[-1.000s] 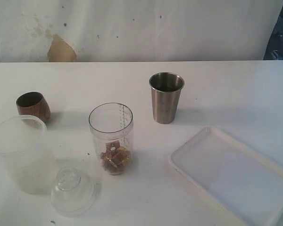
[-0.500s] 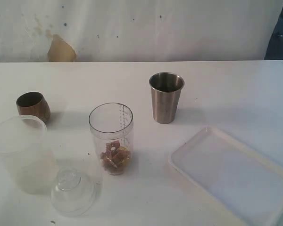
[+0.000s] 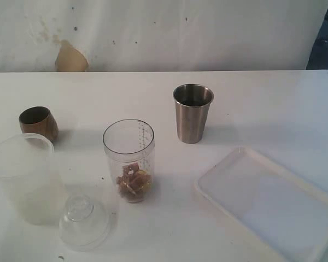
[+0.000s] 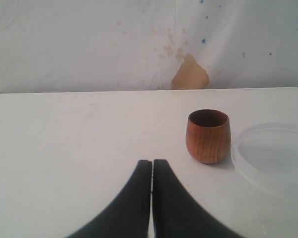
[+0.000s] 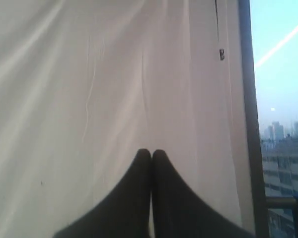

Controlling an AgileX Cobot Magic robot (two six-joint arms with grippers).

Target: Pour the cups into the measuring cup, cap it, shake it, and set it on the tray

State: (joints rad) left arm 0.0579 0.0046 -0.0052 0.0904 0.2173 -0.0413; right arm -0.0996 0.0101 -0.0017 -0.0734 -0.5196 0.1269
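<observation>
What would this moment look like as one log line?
left fingers shut, wooden cup ahead | right fingers shut | measuring cup uncapped, brown pieces inside | lid on table | tray empty

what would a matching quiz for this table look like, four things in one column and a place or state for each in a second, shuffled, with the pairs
Column A
1 wooden cup
2 measuring cup
3 steel cup
4 domed lid

Column B
a holds brown chunks at its bottom
b lies by the base of the frosted cup, nearest the camera
c stands just behind the frosted cup, far left
d stands upright behind the tray, toward the wall

Pairs: 1-c, 2-a, 3-d, 4-b
</observation>
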